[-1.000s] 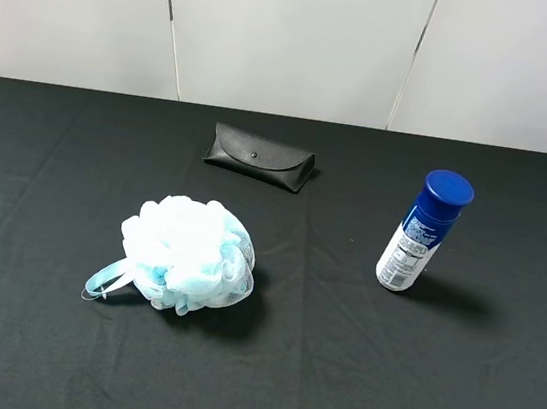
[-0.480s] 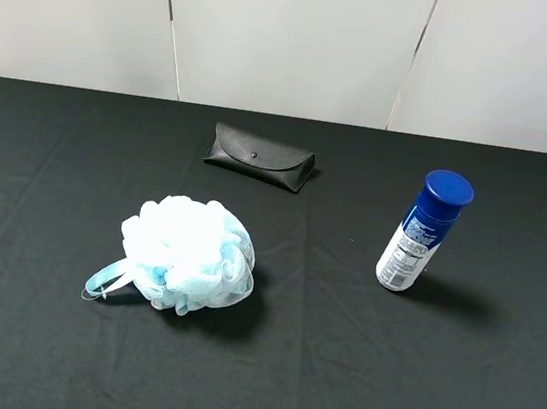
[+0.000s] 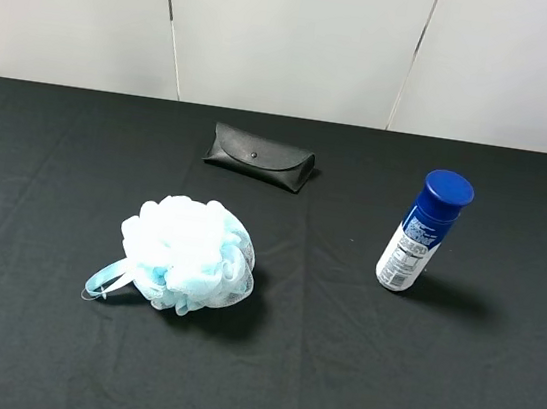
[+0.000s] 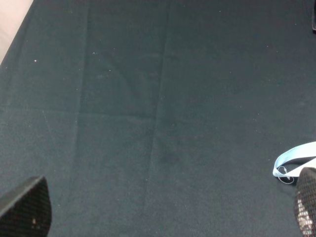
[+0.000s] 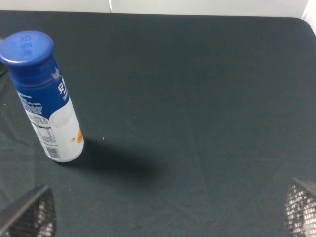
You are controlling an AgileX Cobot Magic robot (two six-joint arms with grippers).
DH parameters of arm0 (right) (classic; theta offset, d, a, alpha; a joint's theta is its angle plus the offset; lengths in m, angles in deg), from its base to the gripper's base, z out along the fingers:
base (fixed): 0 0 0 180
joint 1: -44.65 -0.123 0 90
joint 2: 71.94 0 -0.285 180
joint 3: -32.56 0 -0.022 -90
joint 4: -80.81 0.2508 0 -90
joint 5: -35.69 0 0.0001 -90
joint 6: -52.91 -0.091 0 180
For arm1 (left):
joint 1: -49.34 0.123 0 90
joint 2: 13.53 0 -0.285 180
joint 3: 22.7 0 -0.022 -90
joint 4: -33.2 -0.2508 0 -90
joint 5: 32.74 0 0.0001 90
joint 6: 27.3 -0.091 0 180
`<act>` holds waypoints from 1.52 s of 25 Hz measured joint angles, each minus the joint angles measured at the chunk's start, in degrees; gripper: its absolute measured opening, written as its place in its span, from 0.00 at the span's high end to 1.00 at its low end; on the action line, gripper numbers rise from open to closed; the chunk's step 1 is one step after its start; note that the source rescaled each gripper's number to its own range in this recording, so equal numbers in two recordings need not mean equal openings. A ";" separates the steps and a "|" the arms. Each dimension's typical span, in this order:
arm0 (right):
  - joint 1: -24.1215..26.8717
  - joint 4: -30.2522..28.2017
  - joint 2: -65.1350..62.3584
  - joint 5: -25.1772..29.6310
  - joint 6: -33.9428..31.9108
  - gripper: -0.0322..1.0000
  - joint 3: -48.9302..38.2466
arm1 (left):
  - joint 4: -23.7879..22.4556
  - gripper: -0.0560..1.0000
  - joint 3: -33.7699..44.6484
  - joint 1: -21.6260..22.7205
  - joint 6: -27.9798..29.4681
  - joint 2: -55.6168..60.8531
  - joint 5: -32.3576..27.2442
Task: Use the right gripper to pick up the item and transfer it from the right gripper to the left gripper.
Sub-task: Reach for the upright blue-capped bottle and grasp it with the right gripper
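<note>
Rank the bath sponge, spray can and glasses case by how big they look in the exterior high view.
1. The bath sponge, clearly largest.
2. The spray can and the glasses case look about alike; the case lies farther back, so unranked.

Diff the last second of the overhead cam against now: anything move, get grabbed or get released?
Nothing visibly changed. The spray can stands upright, untouched, and the bath sponge and glasses case lie where they were. No arm has entered the overhead view.
</note>
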 joint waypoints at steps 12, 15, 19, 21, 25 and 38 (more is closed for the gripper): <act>0.00 0.00 5.37 0.00 0.00 0.00 5.22 | 0.00 0.03 0.00 0.00 0.00 0.00 0.00; 0.00 0.00 11.39 0.00 0.00 0.00 9.02 | 0.00 0.03 0.00 0.00 0.00 0.00 0.00; 0.00 0.58 20.08 0.00 1.55 0.00 14.45 | 0.00 0.03 0.00 0.00 0.00 0.00 0.00; 0.00 1.23 24.15 -0.02 2.75 0.00 16.95 | 0.00 0.03 0.00 0.00 0.00 0.00 0.00; 0.00 3.51 31.72 -0.06 5.39 0.00 21.77 | 0.00 0.03 0.00 0.00 0.00 0.00 0.00; 0.00 11.44 52.72 3.03 9.69 0.00 33.24 | 0.00 0.03 0.00 0.00 0.00 0.00 0.00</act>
